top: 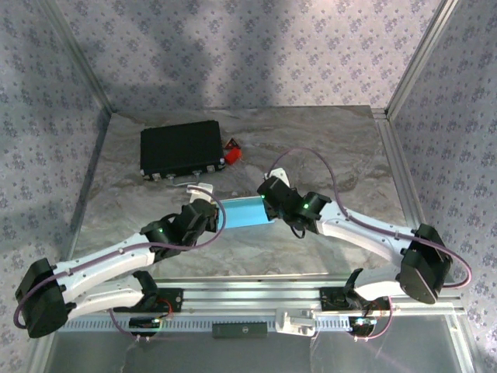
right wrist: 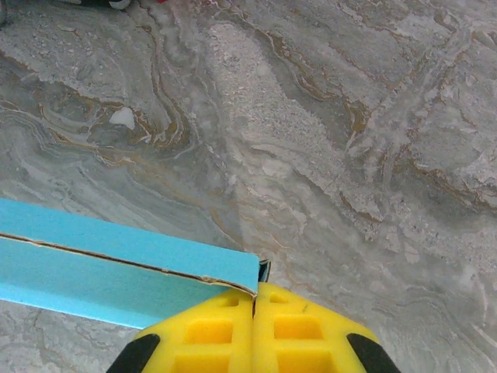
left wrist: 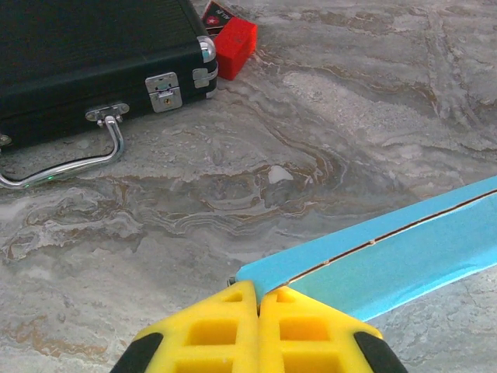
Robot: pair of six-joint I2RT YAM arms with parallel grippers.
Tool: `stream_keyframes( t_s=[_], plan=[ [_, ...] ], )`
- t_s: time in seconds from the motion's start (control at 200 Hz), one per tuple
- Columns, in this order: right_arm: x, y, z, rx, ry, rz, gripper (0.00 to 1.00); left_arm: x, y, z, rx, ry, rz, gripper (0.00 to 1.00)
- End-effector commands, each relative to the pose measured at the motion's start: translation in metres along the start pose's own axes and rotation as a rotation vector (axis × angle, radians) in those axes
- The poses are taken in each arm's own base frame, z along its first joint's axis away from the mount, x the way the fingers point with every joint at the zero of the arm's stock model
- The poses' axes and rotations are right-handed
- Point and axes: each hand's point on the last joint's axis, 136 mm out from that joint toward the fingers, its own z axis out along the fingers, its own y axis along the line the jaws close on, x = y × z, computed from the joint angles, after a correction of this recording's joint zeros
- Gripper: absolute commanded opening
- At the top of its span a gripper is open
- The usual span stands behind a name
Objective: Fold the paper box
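- The paper box, a long flat-sided piece of thin light-blue card, is at the middle of the grey marbled stone-look tabletop, lengthwise from left to right between the two arms.
- The left gripper is at the box's left end. In the left wrist view its yellow ribbed jaws are pressed together, pinching the corner of the blue card.
- The right gripper is at the box's right end. In the right wrist view its yellow jaws are likewise closed tight on the corner of the card.
- A dark seam runs along the length of the box in both wrist views, where one blue panel meets the next.
- I cannot tell whether the box rests on the tabletop or is held just clear of it.
- A larger black rectangular case with silver latches and a metal handle sits toward the far left, well apart from the box.
- A small red block lies just beside the case's right end.
- The marbled surface around the right end of the box is bare stone pattern.
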Motion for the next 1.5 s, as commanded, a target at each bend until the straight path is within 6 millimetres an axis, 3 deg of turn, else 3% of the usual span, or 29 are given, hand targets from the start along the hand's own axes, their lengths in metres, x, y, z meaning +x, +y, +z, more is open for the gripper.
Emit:
stream_keyframes(
  t_s=[0.0,0.325,0.5,0.76,0.924,1.034,1.199,1.499],
  plan=[
    [0.011,0.009,-0.011,-0.051,0.042,0.021,0.1,0.035,-0.006,0.005,0.027,0.116,0.05,0.0],
    [0.011,0.016,-0.027,-0.124,0.071,0.213,0.34,0.028,-0.01,0.0,0.004,0.096,0.085,0.0],
    [0.005,0.012,-0.04,-0.154,0.042,0.294,0.41,0.03,-0.012,0.001,-0.005,0.1,0.096,0.0],
    [0.016,-0.011,-0.052,-0.12,0.044,0.446,0.46,0.028,-0.017,0.001,-0.01,0.097,0.104,0.0],
    [0.014,-0.025,-0.063,-0.158,-0.016,0.692,0.56,0.027,-0.018,0.0,-0.012,0.094,0.103,0.0],
    [0.017,-0.032,-0.065,-0.192,-0.029,0.984,0.61,0.027,-0.019,0.0,-0.017,0.092,0.105,0.0],
    [0.014,-0.016,-0.061,-0.36,-0.006,1.281,0.73,0.026,-0.02,0.0,-0.021,0.089,0.107,0.0],
    [0.016,-0.007,-0.045,-0.439,0.048,1.513,0.76,0.027,-0.022,0.001,-0.02,0.09,0.109,0.0]
  ],
)
